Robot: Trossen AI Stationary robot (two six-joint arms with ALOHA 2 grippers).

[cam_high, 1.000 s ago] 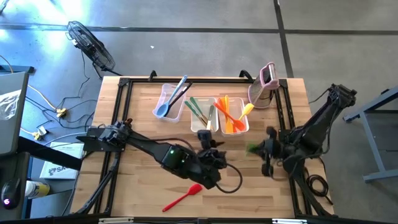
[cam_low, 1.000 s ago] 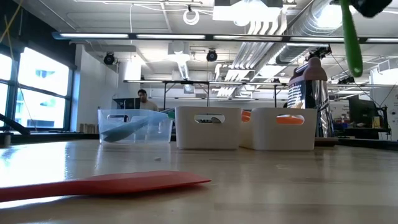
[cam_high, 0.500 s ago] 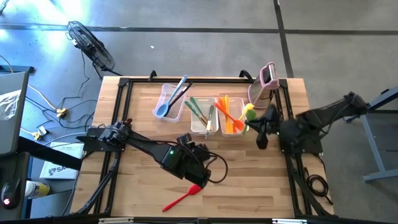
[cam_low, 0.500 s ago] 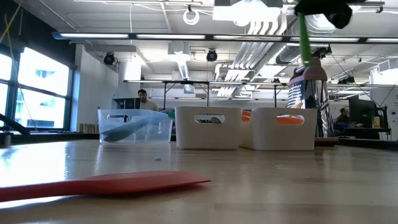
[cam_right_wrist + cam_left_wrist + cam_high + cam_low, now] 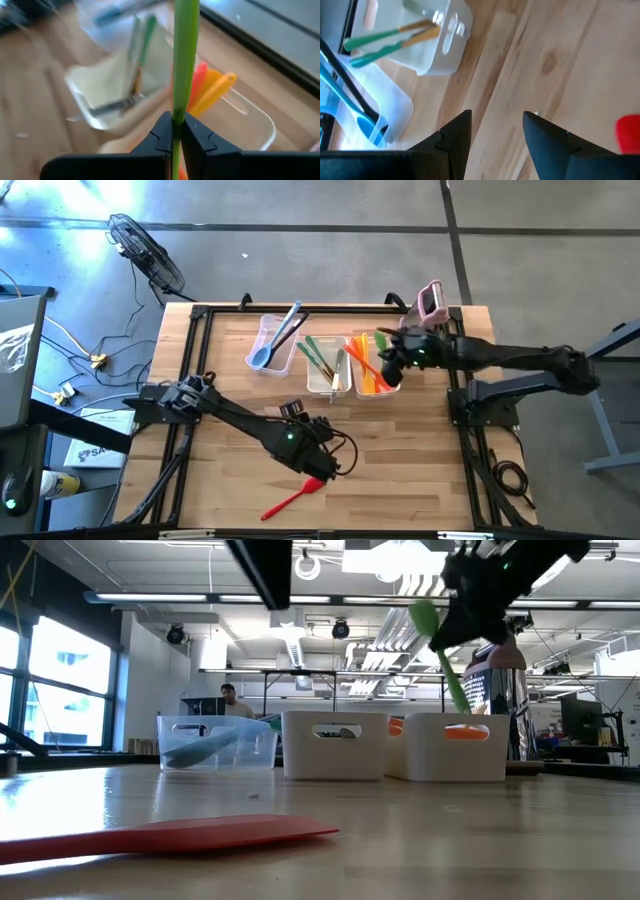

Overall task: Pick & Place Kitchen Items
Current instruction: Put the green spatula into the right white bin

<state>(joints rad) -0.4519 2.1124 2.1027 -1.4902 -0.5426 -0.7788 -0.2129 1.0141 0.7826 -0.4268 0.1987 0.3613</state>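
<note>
**Green tool carried up over the tubs; left arm closes on the red one**

The right gripper (image 5: pixel 176 131) is pinched tight on the slim handle of a green utensil (image 5: pixel 440 658), jaws closed with only the handle between them. A second ago this arm hung near the table's right edge, well short of the tubs; half a second ago it was beside the right tub; now it reaches over the right tub (image 5: pixel 392 385), with the green utensil in the air above that tub's orange and yellow tools (image 5: pixel 372 365). In the low view the utensil tilts, head up and handle slanting down toward the tub. The middle tub (image 5: pixel 316 385), just left of the right tub, holds the green tools (image 5: pixel 322 358), so the carry probably has a little further to go if colours are being sorted; that is a guess.

The left gripper (image 5: pixel 495 130) is open and empty, fingers spread over bare wood. Over the same second it has slid away from the middle tub toward the table's near edge and now hangs well above the table, to one side of the head of the red spatula (image 5: pixel 295 498), which lies flat, well apart from all three tubs. The blue spoon (image 5: pixel 272 345) rests in the left tub (image 5: pixel 262 330).

The release and the next pick appear to be overlapping.
</note>
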